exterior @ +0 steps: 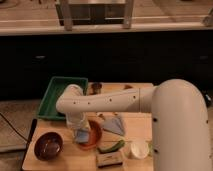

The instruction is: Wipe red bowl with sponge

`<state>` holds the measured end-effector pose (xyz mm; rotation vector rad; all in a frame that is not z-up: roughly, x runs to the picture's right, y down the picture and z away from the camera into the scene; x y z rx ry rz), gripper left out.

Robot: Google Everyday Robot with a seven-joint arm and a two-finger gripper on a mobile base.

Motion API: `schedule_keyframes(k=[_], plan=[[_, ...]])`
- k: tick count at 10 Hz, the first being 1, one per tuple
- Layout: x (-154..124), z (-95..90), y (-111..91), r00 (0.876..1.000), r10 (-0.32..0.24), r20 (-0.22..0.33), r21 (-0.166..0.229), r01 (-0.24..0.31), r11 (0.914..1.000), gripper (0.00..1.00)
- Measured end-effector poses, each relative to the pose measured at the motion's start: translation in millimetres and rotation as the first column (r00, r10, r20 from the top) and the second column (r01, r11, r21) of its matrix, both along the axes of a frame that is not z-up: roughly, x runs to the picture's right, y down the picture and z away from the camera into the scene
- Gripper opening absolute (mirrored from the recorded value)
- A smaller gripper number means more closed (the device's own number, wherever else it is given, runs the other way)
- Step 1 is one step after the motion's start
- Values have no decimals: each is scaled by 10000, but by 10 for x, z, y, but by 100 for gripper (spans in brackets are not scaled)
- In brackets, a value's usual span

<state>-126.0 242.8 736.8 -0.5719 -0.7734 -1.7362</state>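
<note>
Gripper position: the gripper (80, 130) is found at the lower left of centre, pointed down from the white arm (107, 101), directly over the left rim of the red bowl (96, 134).
Gripper state: cannot be told; the tip is masked by the wrist housing and the sponge.
Sponge: the sponge (83, 136) is seen as a light-blue patch at the gripper's tip, lying on or against the bowl's left edge. Whether it is gripped or only pressed is not established.
Red bowl: placed on the wooden table (135, 120), lower centre of the frame, partly covered by the gripper.
Neighbouring items: a maroon bowl (48, 145) is set to the lower left, a grey-blue cloth (116, 125) just right of the red bowl, a green vegetable (111, 146) and a tan block (110, 159) below it.
Step in hand: judged to be the wiping itself, at or just inside the rim.
Recommended handling: light downward pressure is advised, so that the shallow bowl is not tipped or dragged. The sponge is best kept flat and swept round the inner wall towards the centre.
Risk: the bowl may be pushed onto the cloth or the vegetable if sideways force is applied.
</note>
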Motion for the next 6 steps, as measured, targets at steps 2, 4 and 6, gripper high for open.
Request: schedule_keyframes(k=[2,4,6], plan=[[198,-78,66,9998,181,-80,-58,-182,9998,0],[471,-105,81,9981,478,-379,-28,-480,9988,0],[727,-50,5,9928,860,-838,106,-854,9963,0]])
